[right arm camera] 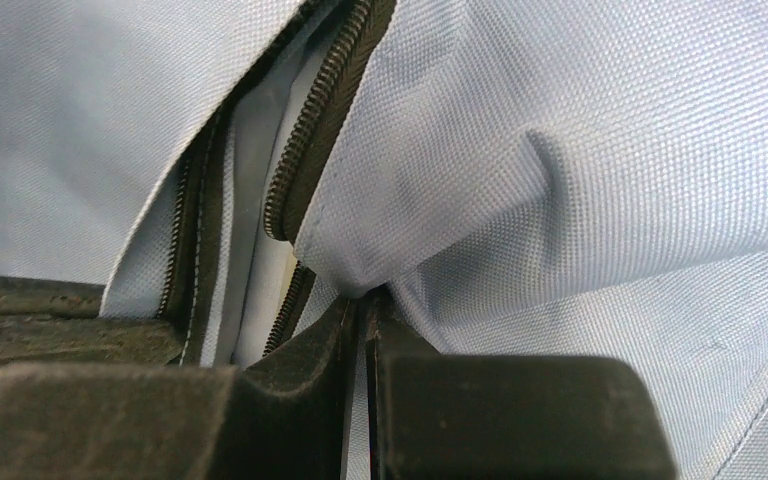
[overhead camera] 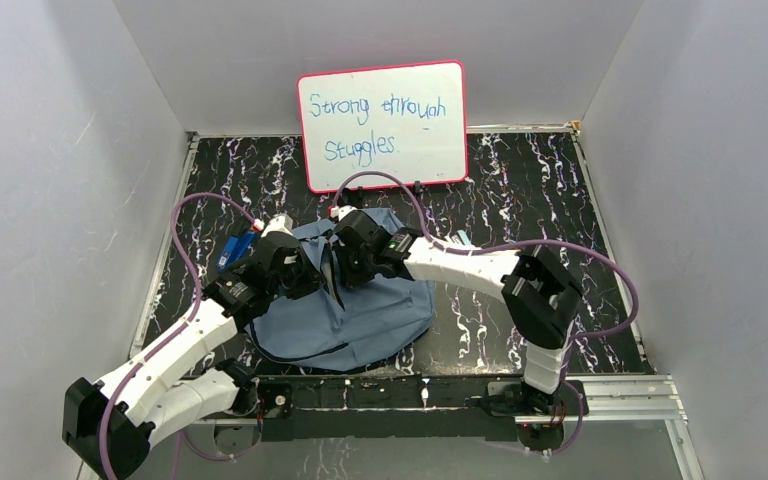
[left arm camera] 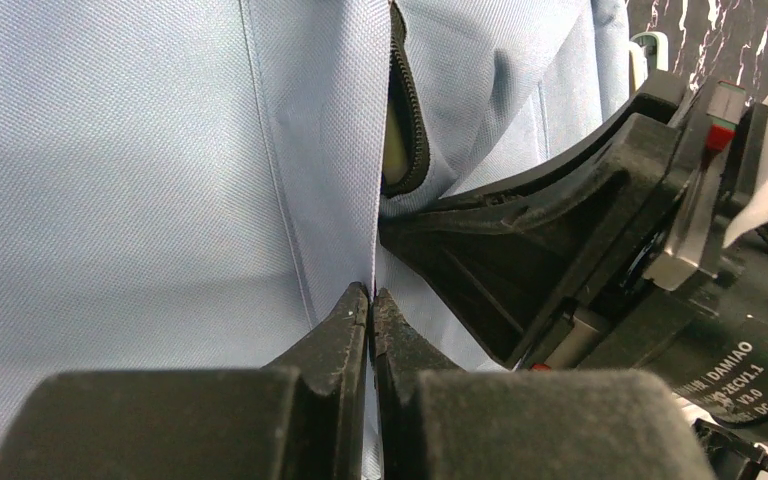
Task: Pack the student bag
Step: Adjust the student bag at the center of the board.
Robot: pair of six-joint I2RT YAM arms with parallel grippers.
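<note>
The student bag [overhead camera: 360,310] lies flat in the middle of the table [overhead camera: 520,190], a black slab veined with white like marble, just in front of the arm bases. It is a soft, rounded sack of grey-blue cloth, slumped and creased, with a fine woven grain that shows clearly up close. A dark zipper [right arm camera: 310,130] with small coiled teeth runs along a parted seam, and paler lining shows in the gap between its two sides.

Both arms reach in over the upper part of the bag and meet there, their black wrists almost touching. The left gripper [left arm camera: 371,295] has its matte black, wedge-shaped fingers pressed together on a thin raised fold of the cloth, which runs up from the tips as a straight crease. The right gripper [right arm camera: 365,300] is clamped the same way on a puckered bunch of fabric right beside the zipper's edge, with the cloth gathered into a small knot at its tips.

Behind the bag a pink-framed whiteboard [overhead camera: 382,125] stands against the back wall, glossy white with blue handwriting. Purple cables [overhead camera: 195,215] loop from the arms. A small blue object [overhead camera: 235,250] sits by the left wrist; I cannot tell what it is.
</note>
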